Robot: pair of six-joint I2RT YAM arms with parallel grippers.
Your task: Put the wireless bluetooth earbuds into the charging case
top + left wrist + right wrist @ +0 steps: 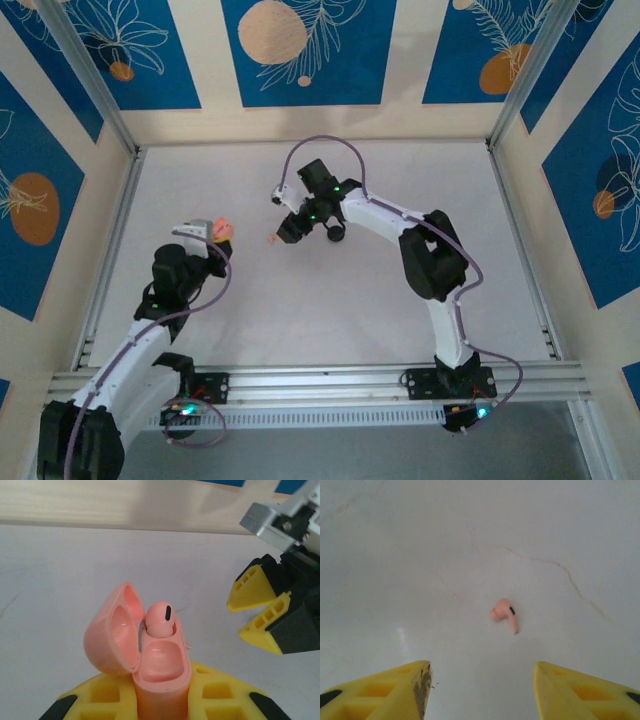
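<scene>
A white tabletop carries a thin wandering crack (faint, like a pencil line). Behind it rises a beige wall with blue panels of white leaf outlines and orange discs, and similar panels flank it. A slanting aluminium post meets each far corner. An aluminium rail runs along its near edge.

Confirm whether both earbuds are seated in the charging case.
No: one earbud sits in the open charging case, while the other earbud lies loose on the table.
</scene>
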